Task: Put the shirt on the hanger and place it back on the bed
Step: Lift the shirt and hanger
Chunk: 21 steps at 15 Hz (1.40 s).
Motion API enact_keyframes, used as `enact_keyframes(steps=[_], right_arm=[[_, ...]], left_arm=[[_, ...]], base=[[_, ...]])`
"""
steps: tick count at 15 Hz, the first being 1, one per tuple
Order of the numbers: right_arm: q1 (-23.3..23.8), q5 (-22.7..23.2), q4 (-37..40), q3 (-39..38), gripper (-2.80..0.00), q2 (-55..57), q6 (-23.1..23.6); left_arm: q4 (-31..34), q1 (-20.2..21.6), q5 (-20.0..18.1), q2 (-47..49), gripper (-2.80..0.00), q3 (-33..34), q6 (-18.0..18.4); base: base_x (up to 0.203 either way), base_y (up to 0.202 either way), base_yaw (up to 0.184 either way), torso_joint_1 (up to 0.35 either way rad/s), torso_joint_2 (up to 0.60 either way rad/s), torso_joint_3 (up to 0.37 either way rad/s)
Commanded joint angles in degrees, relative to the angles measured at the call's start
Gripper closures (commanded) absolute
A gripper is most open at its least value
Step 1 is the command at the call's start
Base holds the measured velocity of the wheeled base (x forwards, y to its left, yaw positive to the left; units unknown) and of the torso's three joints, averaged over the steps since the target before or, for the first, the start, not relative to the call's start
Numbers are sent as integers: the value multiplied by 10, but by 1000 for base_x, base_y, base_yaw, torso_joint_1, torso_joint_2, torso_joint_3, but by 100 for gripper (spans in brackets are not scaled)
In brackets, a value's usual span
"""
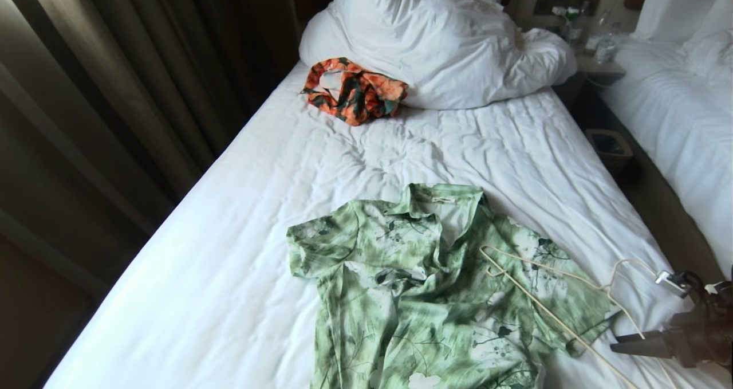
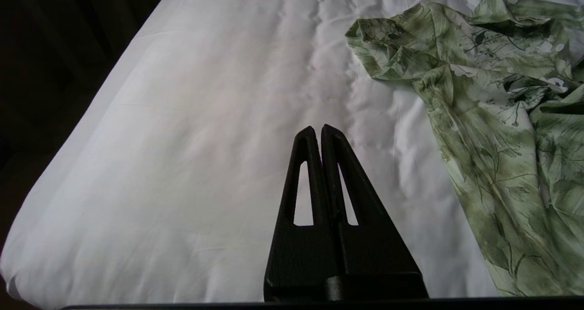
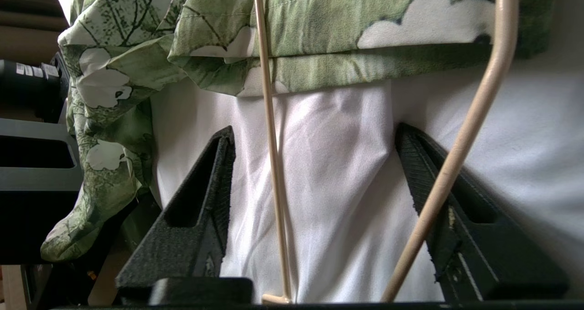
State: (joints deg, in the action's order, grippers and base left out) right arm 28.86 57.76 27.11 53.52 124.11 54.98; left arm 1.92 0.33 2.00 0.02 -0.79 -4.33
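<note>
Wrinkled white bed (image 1: 240, 274): shirt (image 1: 424, 297) flat, unhung; wire hanger (image 1: 550, 297) lies across it. Right hand (image 3: 315, 177) straddles hanger wires, fingers apart, not gripping. Left hand (image 2: 318, 132) closed, idle. Hanging not begun.

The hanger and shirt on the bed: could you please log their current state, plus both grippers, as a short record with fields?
shirt: spread flat on the bed, collar toward the pillow
hanger: lying partly on the shirt, not inside it
right gripper: open, two hanger wires between its fingers
left gripper: shut, above bare sheet
</note>
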Motion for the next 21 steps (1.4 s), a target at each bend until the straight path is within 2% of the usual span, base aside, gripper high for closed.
enact_keyframes(steps=[1, 8, 16, 17, 19, 21], right_arm=[[0, 3, 3, 0, 0, 1, 3], [1, 2, 5, -1, 0, -9, 3], [15, 3, 21, -14, 0, -114, 6], [19, 3, 22, -15, 0, -124, 15], [34, 2, 20, -7, 0, -131, 81], [40, 2, 17, 0, 0, -158, 119]], left_arm=[[0, 0, 0, -1, 0, 0, 0], [0, 0, 0, -1, 0, 0, -1], [0, 0, 0, -1, 0, 0, 0], [0, 0, 0, -1, 0, 0, 0], [0, 0, 0, -1, 0, 0, 0], [0, 0, 0, -1, 0, 0, -1]], base=[[0, 0, 0, 0, 0, 0], [0, 0, 0, 0, 0, 0], [0, 0, 0, 0, 0, 0], [0, 0, 0, 0, 0, 0], [0, 0, 0, 0, 0, 0], [0, 0, 0, 0, 0, 0]])
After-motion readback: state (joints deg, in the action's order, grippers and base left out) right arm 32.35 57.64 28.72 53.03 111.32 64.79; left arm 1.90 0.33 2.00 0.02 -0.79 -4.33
